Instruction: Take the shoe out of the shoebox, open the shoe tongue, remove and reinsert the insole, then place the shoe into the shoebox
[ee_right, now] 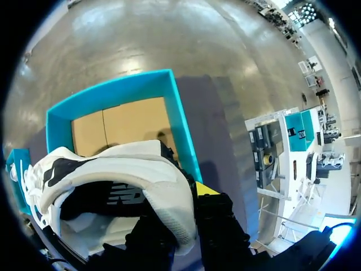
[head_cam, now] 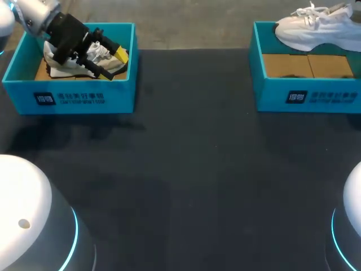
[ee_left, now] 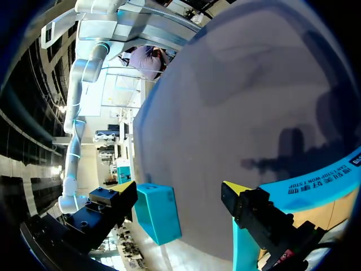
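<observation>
Right claw [ee_right: 183, 223]: clamped on the heel of the white shoe [ee_right: 130, 175]; one yellow-tipped finger [ee_right: 206, 189] is outside the heel wall, the other is mostly hidden by the shoe
White shoe: hangs from the right claw, toe pointing away from it; in the head view it sits at the far rim of the right box [head_cam: 307, 96], laces up
Right box: below and ahead of the right claw; brown floor bare
Left claw [ee_left: 179, 189]: spread wide, nothing between its fingers; it is above the left box [head_cam: 84, 99], over the beige shoe [head_cam: 59, 68]; whether it touches the shoe cannot be told
Beige shoe: lies in the left box, under the left claw
Left box: its printed wall runs below the left claw [ee_left: 265, 217]
Table [head_cam: 197, 169]: dark, stretching ahead of the left claw
</observation>
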`<action>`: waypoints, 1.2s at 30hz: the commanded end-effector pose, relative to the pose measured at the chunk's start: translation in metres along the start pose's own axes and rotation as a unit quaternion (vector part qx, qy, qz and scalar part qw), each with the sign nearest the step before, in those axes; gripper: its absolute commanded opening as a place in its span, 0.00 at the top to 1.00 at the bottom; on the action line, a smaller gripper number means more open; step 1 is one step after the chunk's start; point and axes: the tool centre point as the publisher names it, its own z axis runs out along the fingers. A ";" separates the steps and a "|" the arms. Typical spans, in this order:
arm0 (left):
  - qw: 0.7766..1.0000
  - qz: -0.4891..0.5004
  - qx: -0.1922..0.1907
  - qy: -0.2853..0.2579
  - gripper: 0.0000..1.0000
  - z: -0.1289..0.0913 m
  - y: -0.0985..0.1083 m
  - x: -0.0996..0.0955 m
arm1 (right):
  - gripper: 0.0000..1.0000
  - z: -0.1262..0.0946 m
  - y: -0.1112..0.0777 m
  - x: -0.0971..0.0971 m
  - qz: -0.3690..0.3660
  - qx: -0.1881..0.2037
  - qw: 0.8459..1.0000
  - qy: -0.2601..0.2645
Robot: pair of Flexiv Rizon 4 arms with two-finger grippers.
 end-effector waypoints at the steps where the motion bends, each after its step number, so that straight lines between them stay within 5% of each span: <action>1: 1.000 0.000 0.000 0.002 0.00 0.000 0.000 0.000 | 1.00 0.000 0.001 0.000 -0.001 0.002 1.000 0.008; 36: 1.000 0.000 0.000 0.002 0.00 0.000 0.000 0.000 | 1.00 0.085 0.034 0.032 0.017 0.006 1.000 0.001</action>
